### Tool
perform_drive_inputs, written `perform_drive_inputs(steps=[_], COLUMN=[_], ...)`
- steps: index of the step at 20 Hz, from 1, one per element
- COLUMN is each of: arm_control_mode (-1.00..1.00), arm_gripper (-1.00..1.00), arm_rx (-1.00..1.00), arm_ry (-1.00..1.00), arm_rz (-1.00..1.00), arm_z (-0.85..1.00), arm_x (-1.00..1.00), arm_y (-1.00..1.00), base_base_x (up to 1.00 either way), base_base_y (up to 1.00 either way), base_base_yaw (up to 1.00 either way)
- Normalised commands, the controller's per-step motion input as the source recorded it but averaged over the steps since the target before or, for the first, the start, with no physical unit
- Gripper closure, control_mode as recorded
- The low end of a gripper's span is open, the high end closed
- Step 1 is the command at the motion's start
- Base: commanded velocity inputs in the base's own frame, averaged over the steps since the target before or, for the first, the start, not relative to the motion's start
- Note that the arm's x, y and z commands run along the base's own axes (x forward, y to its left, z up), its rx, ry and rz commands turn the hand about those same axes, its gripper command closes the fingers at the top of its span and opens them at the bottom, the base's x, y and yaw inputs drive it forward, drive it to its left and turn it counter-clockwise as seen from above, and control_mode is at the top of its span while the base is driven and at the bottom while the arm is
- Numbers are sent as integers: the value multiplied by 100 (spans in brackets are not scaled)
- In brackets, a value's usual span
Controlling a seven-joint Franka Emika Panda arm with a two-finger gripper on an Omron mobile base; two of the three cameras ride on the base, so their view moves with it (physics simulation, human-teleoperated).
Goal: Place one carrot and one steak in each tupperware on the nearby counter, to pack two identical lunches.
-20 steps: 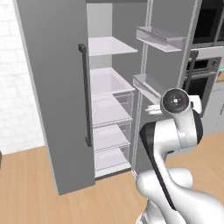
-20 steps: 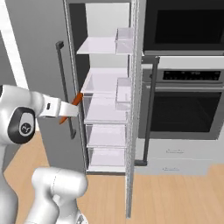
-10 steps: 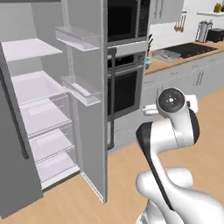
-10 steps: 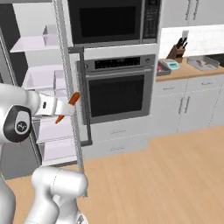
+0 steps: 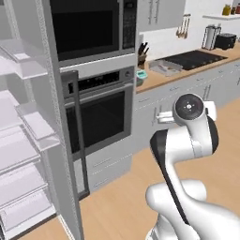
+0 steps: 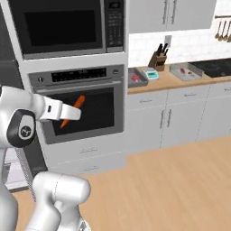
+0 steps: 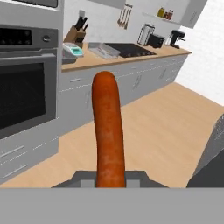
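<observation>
My gripper (image 6: 67, 116) is shut on an orange carrot (image 6: 75, 108), held in the air in front of the oven. The hand view has the carrot (image 7: 107, 131) rising from the gripper (image 7: 109, 177) and pointing toward the counter (image 7: 98, 61). Two grey tupperware containers stand on the wood-look counter (image 6: 176, 81): one (image 6: 136, 78) near the oven side, the other (image 6: 187, 71) further right. Each holds a small red piece that looks like steak (image 6: 182, 70). From the left base camera the far tupperware (image 5: 164, 68) sits by the stovetop.
The built-in oven (image 6: 85, 110) and microwave fill the wall left of the counter. The open fridge door (image 5: 54, 122) and its shelves stand at the left. A knife block (image 6: 159, 58) and a teal item (image 6: 151, 73) sit on the counter. Wooden floor (image 6: 171, 180) lies open ahead.
The whole picture has swung from the open fridge to the oven and counter, so the base has turned. The carrot stays in the shut gripper.
</observation>
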Motion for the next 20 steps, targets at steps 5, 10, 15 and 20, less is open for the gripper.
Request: perform_drive_inputs(steps=[5,10,15,20], arm_control_mode=[100,100,100,100], arm_gripper=[100,100,100,100], arm_rx=[0,0,0,0], arm_ry=[0,0,0,0], arm_rz=[0,0,0,0], arm_z=[0,0,0,0], arm_x=[0,0,0,0], arm_y=[0,0,0,0], base_base_x=[100,100,100,100], base_base_y=[-80,-69,-61,-41], base_base_yaw=[0,0,0,0])
